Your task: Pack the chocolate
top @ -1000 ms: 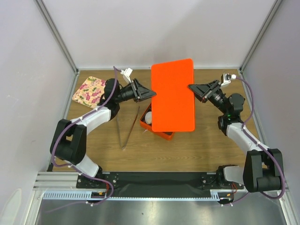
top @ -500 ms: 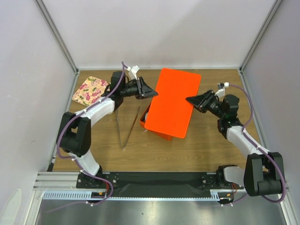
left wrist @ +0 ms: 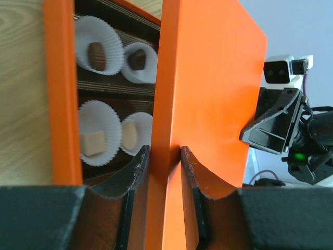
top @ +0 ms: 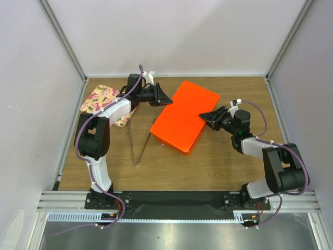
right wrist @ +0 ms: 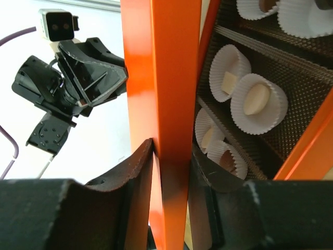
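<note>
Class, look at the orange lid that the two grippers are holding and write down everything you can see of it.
The orange lid is a flat, bright orange rectangle with rounded corners and a shallow rim, smooth and matte, perhaps card or plastic. It lies skewed across mid-table over the orange box but is not shut. Both wrist views show a gap with chocolates in white paper cups beneath. The left gripper pinches one long edge and the right gripper pinches the opposite one.
</note>
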Robot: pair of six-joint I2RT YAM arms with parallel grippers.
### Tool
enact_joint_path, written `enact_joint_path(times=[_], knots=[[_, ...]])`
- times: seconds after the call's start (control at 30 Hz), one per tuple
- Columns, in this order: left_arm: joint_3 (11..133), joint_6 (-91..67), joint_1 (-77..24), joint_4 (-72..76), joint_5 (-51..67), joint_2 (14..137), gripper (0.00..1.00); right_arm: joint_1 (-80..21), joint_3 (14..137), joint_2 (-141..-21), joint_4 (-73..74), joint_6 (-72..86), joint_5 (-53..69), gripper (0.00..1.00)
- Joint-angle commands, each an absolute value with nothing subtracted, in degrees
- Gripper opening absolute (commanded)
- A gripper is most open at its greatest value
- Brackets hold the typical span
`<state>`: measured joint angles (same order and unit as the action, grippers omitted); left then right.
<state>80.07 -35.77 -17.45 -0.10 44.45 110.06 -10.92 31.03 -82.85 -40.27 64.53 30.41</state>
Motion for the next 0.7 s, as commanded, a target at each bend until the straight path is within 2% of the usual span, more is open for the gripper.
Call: enact_joint_path(times=[0.0, 0.4, 0.67], knots=[[85.69, -32.44, -17.05, 0.44, 41.75, 110.48, 0.26, -11.78, 32.07, -85.42, -47.28, 64.42, 31.38, 0.32], [89.74, -25.40, -17.14, -8.00, 36.13, 112.33, 0.28, -12.48, 33.49, -93.25, -52.46, 67.23, 31.02, 0.32], [89.82, -23.64, -16.88, -8.96, 33.58, 112.94, 0.30, -12.30, 34.80, -93.52, -47.46, 63.81, 29.36, 0.33]])
